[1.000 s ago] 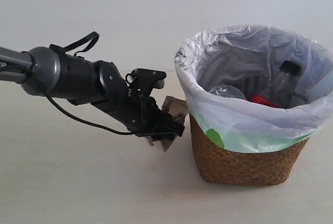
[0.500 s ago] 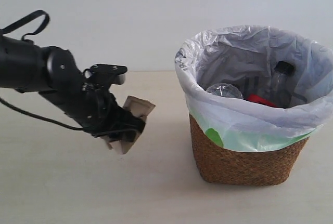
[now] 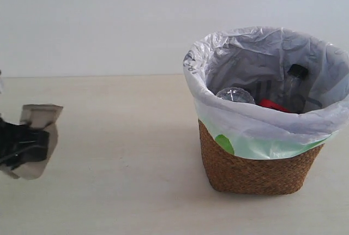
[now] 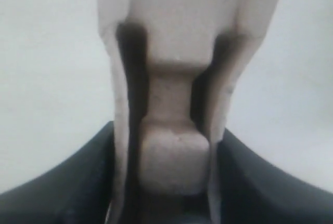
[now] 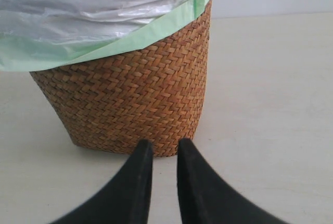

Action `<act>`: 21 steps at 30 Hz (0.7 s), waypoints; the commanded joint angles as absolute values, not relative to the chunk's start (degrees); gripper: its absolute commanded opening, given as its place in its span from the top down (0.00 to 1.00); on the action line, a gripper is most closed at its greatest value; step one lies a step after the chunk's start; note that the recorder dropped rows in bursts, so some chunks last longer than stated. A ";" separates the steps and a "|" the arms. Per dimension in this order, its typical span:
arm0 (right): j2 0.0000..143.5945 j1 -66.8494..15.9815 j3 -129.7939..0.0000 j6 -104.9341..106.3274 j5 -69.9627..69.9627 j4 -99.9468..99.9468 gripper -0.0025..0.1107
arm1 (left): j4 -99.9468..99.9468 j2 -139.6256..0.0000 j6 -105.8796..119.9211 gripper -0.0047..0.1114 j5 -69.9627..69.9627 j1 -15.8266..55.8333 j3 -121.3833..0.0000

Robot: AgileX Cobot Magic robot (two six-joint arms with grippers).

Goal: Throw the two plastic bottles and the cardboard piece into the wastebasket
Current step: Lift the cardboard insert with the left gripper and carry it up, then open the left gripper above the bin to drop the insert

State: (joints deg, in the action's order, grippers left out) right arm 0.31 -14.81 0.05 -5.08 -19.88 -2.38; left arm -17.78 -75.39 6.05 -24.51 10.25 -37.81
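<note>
The beige moulded cardboard piece [image 3: 39,116] hangs at the far left edge of the exterior view, with my left gripper [image 3: 16,145] shut on it and mostly cut off by the frame. The left wrist view shows the cardboard piece [image 4: 174,37] standing out from between the black fingers of the left gripper [image 4: 167,130]. The wicker wastebasket [image 3: 256,164] stands at the right. In it lie the bottle with the black cap and red label [image 3: 294,82] and a clear bottle end [image 3: 235,94]. My right gripper [image 5: 165,146] is slightly open and empty, low in front of the wastebasket [image 5: 130,94].
The white-grey bag [image 3: 245,118] with a green patch folds over the basket's rim. A pale table [image 3: 125,180] stretches between the left gripper and the basket, with a plain wall behind. The right arm is out of the exterior view.
My left arm has swung leftward away from the wastebasket, carrying the cardboard piece from beside the basket to the view's left edge. The bottles and basket have not moved.
</note>
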 commanded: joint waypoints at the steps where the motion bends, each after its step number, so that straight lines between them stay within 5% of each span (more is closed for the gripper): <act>1: 0.00 -14.90 0.00 -5.14 -19.60 -2.36 0.86 | -17.54 -70.06 4.02 0.93 -28.24 5.02 -34.90; 13: 0.00 -14.90 0.00 -5.14 -19.48 -2.36 0.86 | -26.51 -70.11 8.34 0.93 -27.25 2.77 -34.94; 21: 0.00 -14.90 0.00 -5.14 -19.48 -2.36 0.86 | -53.94 -82.64 31.41 0.93 -39.32 13.35 -56.36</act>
State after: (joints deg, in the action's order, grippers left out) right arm 0.31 -14.81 0.05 -5.08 -19.88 -2.38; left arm -45.54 -79.27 25.90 -36.50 8.96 -48.13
